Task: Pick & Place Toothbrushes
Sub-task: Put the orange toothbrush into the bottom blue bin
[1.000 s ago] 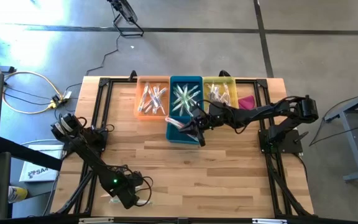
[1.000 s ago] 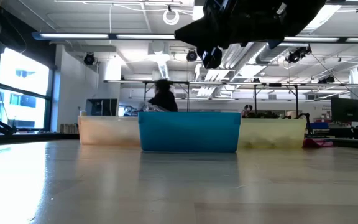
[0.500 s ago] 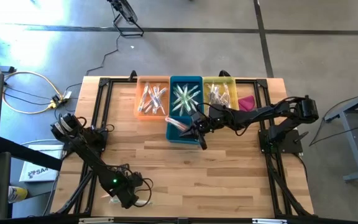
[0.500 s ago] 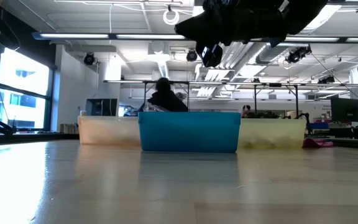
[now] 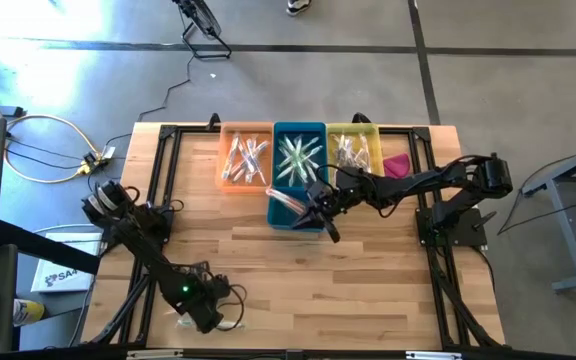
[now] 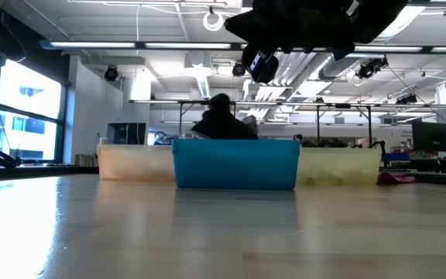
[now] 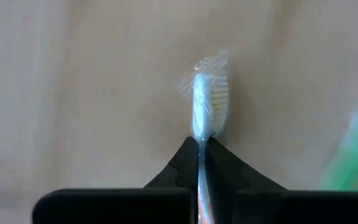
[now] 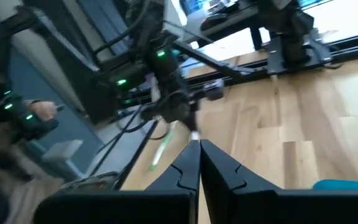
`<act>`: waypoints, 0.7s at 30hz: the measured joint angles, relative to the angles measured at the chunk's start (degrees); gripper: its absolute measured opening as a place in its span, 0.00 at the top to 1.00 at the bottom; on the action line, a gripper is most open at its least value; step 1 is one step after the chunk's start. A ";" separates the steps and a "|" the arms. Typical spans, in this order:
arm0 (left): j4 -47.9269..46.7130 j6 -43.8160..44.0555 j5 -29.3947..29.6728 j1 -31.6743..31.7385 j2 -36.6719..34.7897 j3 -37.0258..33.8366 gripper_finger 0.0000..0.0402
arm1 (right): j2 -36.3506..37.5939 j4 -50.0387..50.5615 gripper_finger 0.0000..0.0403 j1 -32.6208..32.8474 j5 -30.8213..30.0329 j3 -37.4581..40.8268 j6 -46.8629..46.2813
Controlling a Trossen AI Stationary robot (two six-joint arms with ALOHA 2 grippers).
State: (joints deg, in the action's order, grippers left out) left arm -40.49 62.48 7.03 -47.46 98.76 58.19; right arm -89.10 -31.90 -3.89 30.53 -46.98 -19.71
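High view with wrist views. At lower left of the frame, the left gripper sits at the near edge of the counter, its jaws clenched on a wrapped toothbrush; the left wrist view shows the handle pinched between the two fingers, the long axis running straight out ahead of the jaws, the bristled head and crinkled clear wrapper projecting beyond the tips. A second, green-handled toothbrush lies just beside it, blurred. At upper centre stand three bins in a row, orange bin, blue bin and yellow bin, each holding a heap of wrapped toothbrushes. To the right, the right gripper hangs over the near end of the blue bin with its jaws pressed together and nothing visible between them. The held brush lies well apart from the bins, so the left arm, already grasping it, must carry it up-frame; the right arm is nearer the bins but empty.
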 joint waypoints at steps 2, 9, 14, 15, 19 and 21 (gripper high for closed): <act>-1.02 -2.02 4.01 1.53 -1.46 -0.17 0.99 | 0.05 0.02 0.99 -0.27 1.96 0.00 -0.02; -2.28 -10.08 11.10 7.14 -9.05 -0.06 0.99 | 3.05 2.83 0.99 -0.38 2.84 0.03 1.83; -3.06 -16.37 16.04 10.71 -15.60 -0.04 0.99 | 8.14 10.92 0.99 -0.38 1.50 0.02 8.74; -3.03 -17.89 16.95 11.28 -17.14 -0.04 0.99 | 9.21 12.87 0.99 -0.36 0.77 0.02 10.50; -2.07 -23.36 20.66 14.44 -23.73 0.00 0.99 | 12.94 17.94 0.99 -0.37 -5.19 0.03 16.64; -0.80 -25.84 22.21 16.03 -26.83 0.00 0.99 | 14.26 18.75 0.99 -0.59 -7.63 0.02 18.73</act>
State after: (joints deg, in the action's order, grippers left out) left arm -41.29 36.64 29.24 -31.44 71.93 58.19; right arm -74.84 -13.15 -4.49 22.90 -46.96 -0.98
